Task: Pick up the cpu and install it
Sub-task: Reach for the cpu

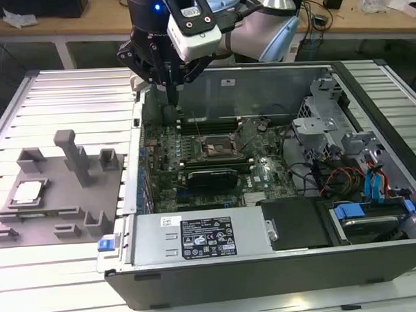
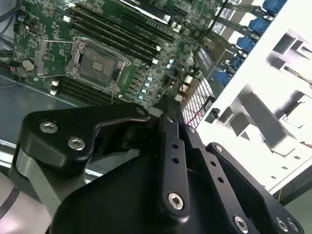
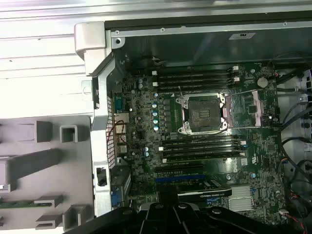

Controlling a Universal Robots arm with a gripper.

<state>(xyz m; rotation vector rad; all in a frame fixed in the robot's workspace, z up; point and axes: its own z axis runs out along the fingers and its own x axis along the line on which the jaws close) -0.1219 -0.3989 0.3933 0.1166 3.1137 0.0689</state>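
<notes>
The cpu (image 1: 28, 192), a small silvery-white square chip, lies flat in a recess of the grey fixture plate (image 1: 58, 211) on the exterior view's left. My gripper (image 1: 172, 97) hangs above the far left corner of the open computer case (image 1: 268, 264), well away from the cpu and holding nothing. In the second wrist view its black fingers (image 2: 168, 146) meet at the tip, so the gripper (image 2: 168, 103) is shut and empty. The dark square socket (image 1: 215, 150) on the green motherboard is open and bare, as both wrist views show (image 2: 100, 61) (image 3: 202, 113).
The fixture plate carries upright grey posts (image 1: 73, 156). The case wall (image 1: 135, 159) stands between plate and motherboard. Memory slots (image 3: 195, 80) flank the socket. Cables and a drive cage (image 1: 331, 123) fill the case's right side. A slatted metal table (image 1: 33, 274) lies beneath.
</notes>
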